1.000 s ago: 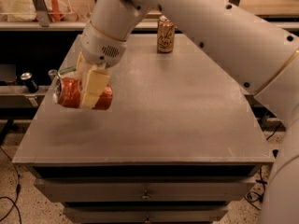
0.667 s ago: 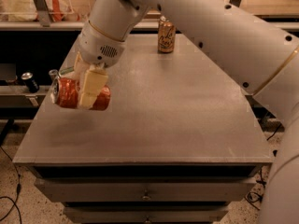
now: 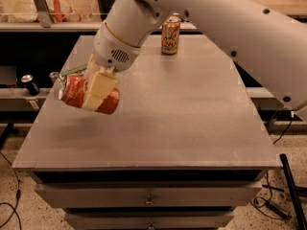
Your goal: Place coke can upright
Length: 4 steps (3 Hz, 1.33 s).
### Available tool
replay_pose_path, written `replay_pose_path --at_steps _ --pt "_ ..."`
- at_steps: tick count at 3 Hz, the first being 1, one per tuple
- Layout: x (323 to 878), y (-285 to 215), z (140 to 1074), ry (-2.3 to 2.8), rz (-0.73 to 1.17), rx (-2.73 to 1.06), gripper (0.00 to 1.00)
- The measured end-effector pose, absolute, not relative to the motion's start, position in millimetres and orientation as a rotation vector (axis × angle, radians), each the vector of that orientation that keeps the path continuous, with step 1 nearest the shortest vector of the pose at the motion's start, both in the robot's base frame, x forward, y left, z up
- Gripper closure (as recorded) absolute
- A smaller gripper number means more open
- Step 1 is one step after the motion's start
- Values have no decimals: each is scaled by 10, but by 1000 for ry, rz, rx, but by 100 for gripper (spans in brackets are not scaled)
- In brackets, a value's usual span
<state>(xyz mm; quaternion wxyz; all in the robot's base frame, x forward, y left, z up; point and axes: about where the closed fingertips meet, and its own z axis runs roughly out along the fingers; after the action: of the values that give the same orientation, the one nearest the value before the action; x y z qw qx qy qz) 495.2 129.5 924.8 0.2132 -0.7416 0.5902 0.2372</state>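
Observation:
The coke can (image 3: 74, 91) is red-orange and lies nearly on its side in the air, silver top pointing left, above the left part of the grey table (image 3: 192, 123). My gripper (image 3: 96, 91) is shut on the coke can around its middle, with one cream finger (image 3: 99, 90) across the front of the can. A faint shadow lies on the table under the can. The white arm reaches in from the upper right.
A tan-gold can (image 3: 170, 36) stands upright at the table's far edge. A dark can (image 3: 30, 84) sits on a lower ledge to the left, off the table. A shelf with bags runs along the back. Drawers are below the table's front edge.
The gripper and the coke can have shifted slightly, with the can still held on its side above the table's left part.

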Motion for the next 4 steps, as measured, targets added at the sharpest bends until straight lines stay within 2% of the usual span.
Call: replay_pose_path --at_steps 2,4 --pt "4956 770 9341 1786 673 -1728 100" --pt "5009 479 9247 1723 763 -1468 100"
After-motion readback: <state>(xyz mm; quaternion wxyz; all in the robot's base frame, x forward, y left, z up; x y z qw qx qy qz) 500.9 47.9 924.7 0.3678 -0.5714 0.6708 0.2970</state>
